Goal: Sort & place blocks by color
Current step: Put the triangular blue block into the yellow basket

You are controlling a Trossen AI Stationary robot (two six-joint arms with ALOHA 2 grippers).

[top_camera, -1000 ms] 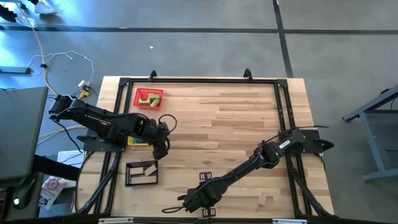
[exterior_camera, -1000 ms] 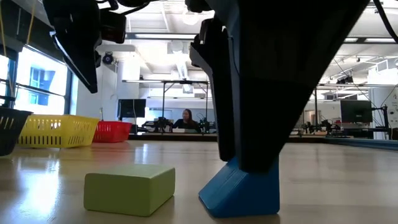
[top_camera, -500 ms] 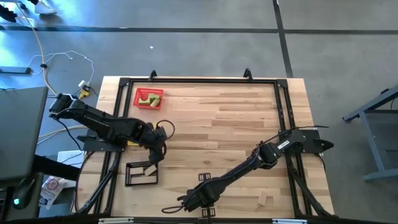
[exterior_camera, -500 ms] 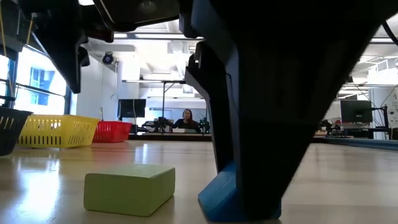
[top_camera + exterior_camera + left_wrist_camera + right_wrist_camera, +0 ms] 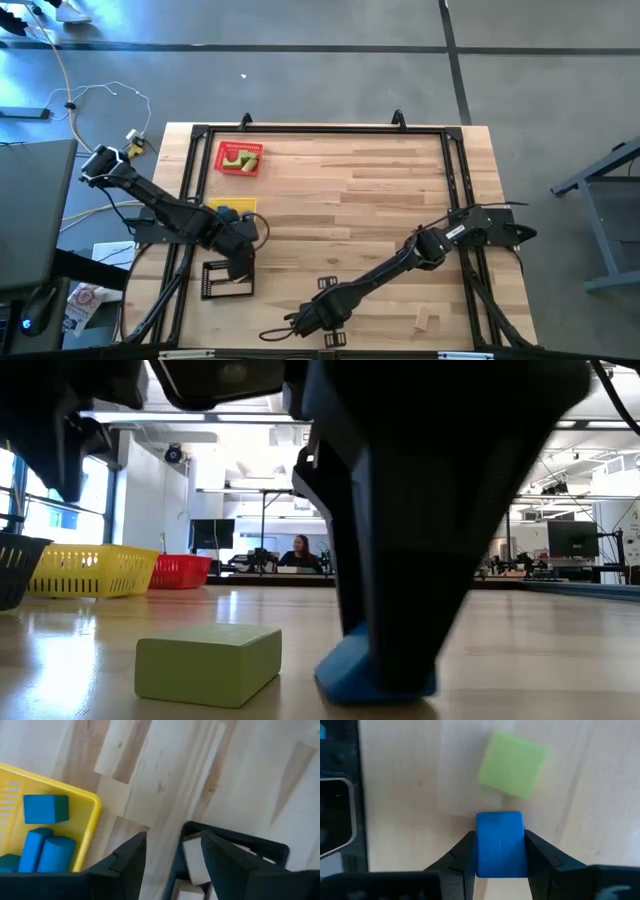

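Note:
A blue block [image 5: 500, 844] sits on the table near the front edge, with my right gripper [image 5: 500, 862] shut on it. A light green block [image 5: 512, 765] lies flat on the table just beside it [image 5: 208, 660]. My left gripper [image 5: 172, 855] hangs open above the table, over the far rim of the black tray [image 5: 235, 840], with nothing between its fingers. The black tray holds tan blocks [image 5: 195, 862]. The yellow tray [image 5: 90, 800] next to it holds blue blocks [image 5: 46, 809]. My right gripper pinches the blue block between its two fingers, one on each of two opposite sides [image 5: 479, 851]. The fingers come from above, pointing down. The block rests with its underside [image 5: 345, 682] on the table.
A red tray [image 5: 222, 160] with green blocks stands at the far left of the table. One tan block [image 5: 425, 320] lies near the front edge to the right. A black frame [image 5: 455, 190] runs around the work area.
My left gripper has swung from above the yellow tray toward the table's near edge and now hangs over the black tray. In the low view my right gripper's dark fingers cover more of the blue block than before; the block has stayed on the table.

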